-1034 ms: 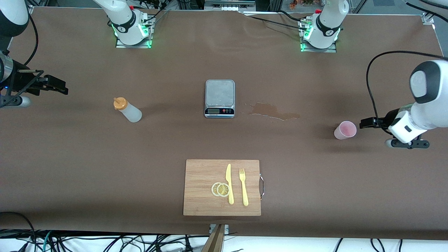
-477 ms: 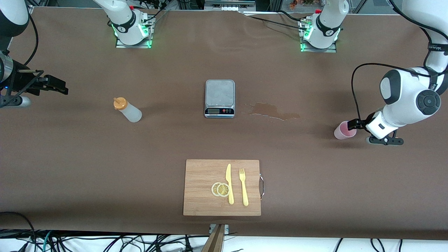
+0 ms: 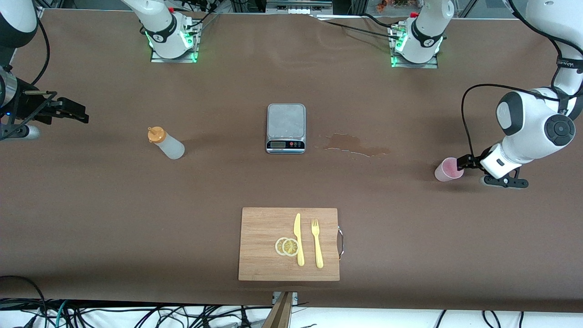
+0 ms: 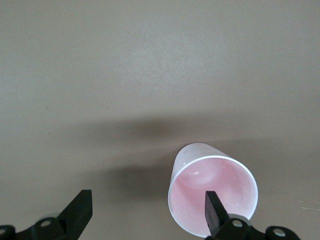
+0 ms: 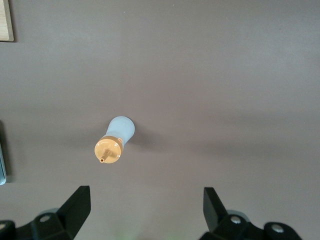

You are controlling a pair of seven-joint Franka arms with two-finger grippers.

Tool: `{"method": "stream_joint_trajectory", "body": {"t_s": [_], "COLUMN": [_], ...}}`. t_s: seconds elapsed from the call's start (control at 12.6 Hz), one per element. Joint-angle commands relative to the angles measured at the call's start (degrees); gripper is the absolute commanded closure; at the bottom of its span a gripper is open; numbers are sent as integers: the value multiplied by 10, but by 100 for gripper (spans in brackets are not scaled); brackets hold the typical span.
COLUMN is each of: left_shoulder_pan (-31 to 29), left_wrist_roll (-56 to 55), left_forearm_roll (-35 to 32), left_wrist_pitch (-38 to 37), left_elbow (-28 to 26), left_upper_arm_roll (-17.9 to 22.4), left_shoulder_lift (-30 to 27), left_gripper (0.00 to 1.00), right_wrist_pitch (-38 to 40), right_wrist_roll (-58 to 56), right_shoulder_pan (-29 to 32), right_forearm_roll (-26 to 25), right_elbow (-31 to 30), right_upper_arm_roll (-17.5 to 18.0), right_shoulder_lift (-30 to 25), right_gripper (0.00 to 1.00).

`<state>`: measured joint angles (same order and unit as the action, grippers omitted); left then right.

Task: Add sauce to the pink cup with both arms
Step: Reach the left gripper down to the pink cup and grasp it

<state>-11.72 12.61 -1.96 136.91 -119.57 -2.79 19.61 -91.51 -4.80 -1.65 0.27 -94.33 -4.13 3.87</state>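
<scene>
The pink cup [image 3: 449, 169] stands upright near the table's [image 3: 227, 182] left-arm edge; the left claw [image 3: 462, 161], spread wide, is just beside its rim. The sauce bottle [image 3: 166, 143] stands toward the right-arm edge, well apart from the wide-open right claw [image 3: 75, 110].

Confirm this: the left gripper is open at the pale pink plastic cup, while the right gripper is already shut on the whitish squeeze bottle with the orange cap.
Not quite. The right gripper is open and apart from the whitish squeeze bottle with the orange cap, which stands untouched on the table; the right wrist view shows this. The rest holds: the left gripper is open at the pale pink plastic cup.
</scene>
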Motion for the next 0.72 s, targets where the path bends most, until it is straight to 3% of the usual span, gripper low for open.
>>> {"method": "stream_joint_trajectory", "body": {"t_s": [0.0,0.4,0.64], "left_shoulder_pan": [-2,-1,4], "left_wrist_roll": [10,9,-6], "left_forearm_roll": [-2,5,27], "left_wrist_pitch": [41,56,48], "left_elbow": [-29,-56,-60], "left_upper_arm_roll": [-1,-1,-1], "left_shoulder_lift": [-1,-5,-10], "left_gripper": [2,8,44], "right_wrist_pitch": [4,4,4], "right_wrist_roll": [7,6,7], "right_shoulder_pan": [2,2,2], "right_forearm_roll": [8,8,8], "right_elbow": [11,11,11], "right_upper_arm_roll": [3,3,3], "right_shoulder_lift": [2,3,3], "right_gripper": [0,0,0]}}
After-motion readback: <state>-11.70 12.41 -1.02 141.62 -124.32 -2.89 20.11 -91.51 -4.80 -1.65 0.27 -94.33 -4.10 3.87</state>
